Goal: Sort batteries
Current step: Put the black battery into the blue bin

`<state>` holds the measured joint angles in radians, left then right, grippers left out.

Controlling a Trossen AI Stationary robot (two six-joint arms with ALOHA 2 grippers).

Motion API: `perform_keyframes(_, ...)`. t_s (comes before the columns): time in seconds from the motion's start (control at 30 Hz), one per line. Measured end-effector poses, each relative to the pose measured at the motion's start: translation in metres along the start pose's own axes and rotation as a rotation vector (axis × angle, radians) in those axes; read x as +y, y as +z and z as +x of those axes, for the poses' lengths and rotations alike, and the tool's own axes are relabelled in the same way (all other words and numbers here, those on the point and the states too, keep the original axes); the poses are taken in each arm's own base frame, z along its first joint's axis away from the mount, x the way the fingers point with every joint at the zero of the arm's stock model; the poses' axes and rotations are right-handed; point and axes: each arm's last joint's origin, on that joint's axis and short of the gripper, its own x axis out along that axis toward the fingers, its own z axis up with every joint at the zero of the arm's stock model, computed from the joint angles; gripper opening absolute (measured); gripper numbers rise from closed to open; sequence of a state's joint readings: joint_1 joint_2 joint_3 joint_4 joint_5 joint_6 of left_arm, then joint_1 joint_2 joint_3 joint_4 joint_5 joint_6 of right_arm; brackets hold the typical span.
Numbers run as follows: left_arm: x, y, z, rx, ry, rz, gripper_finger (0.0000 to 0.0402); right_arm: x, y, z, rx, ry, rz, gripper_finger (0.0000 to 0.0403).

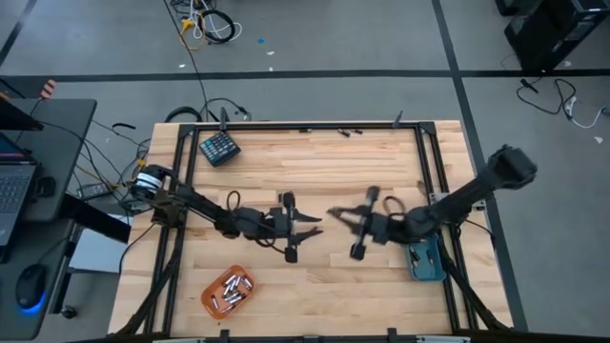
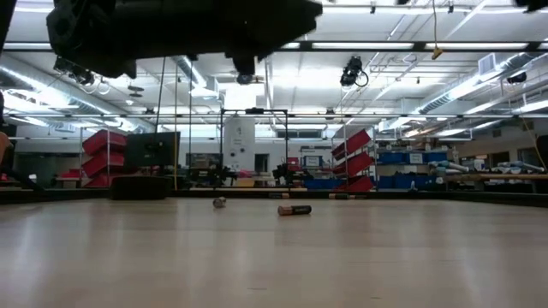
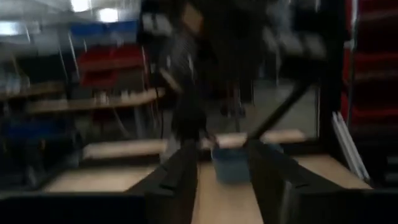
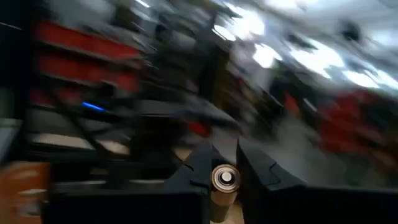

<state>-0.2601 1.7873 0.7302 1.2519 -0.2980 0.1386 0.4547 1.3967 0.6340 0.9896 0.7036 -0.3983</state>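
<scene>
My right gripper (image 4: 225, 150) is shut on a battery (image 4: 224, 179), a small cylinder with a pale round end. In the high view this gripper (image 1: 335, 213) is over the table's middle, tip to tip with my left gripper (image 1: 315, 227). My left gripper (image 3: 221, 158) stands open with nothing between its fingers. An orange tray (image 1: 229, 291) near the front left holds several batteries. Two batteries (image 2: 294, 210) lie on their sides on the table. A blue tray (image 1: 426, 259) sits at the right. My right gripper pinches the battery's round side (image 4: 217, 196) between its two fingers. Its pale end (image 4: 224, 178) faces back toward the wrist. The fingers reach about level from the table's right side. The battery is lifted clear of the table.
A dark teal keypad-like block (image 1: 219, 148) lies at the far left of the table. A few small dark cells (image 1: 348, 131) lie at the far edge. A black frame (image 1: 434, 152) borders the table. The wood between the arms and the front edge is bare between the two trays.
</scene>
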Motion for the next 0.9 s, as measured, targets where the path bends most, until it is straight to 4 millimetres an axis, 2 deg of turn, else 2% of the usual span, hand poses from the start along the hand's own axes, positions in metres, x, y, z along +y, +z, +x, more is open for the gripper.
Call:
perform_keyframes(0.13, -0.001, -0.012, -0.002, 0.143, 0.032, 0.004, 0.0165, -0.021, 0.020, -0.033, 0.182, -0.123, 0.151, 0.0038)
perform_keyframes(0.2, -0.001, -0.018, -0.003, 0.206, 0.050, 0.032, 0.0175, -0.033, 0.019, -0.053, 0.283, -0.130, 0.314, 0.0038)
perform_keyframes(0.27, 0.000, -0.020, -0.004, 0.249, 0.064, 0.055, 0.0180, -0.043, 0.009, -0.072, 0.428, -0.116, 0.486, 0.0038)
perform_keyframes(0.37, 0.003, -0.014, -0.008, 0.312, 0.086, 0.109, 0.0182, -0.051, -0.011, -0.098, 0.742, -0.087, 0.716, 0.0038)
perform_keyframes(0.5, 0.009, 0.001, -0.016, 0.404, 0.106, 0.169, 0.0182, -0.054, -0.030, -0.126, 1.296, -0.067, 0.894, 0.0038)
perform_keyframes(0.63, 0.013, 0.014, -0.024, 0.450, 0.104, 0.189, 0.0182, -0.051, -0.030, -0.138, 1.653, -0.080, 1.091, 0.0038)
perform_keyframes(0.73, 0.013, 0.018, -0.027, 0.463, 0.098, 0.195, 0.0182, -0.050, -0.030, -0.142, 1.734, -0.099, 1.131, 0.0038)
perform_keyframes(0.9, 0.013, 0.016, -0.028, 0.487, 0.091, 0.214, 0.0182, -0.055, -0.037, -0.146, 1.685, -0.306, 1.070, 0.0046)
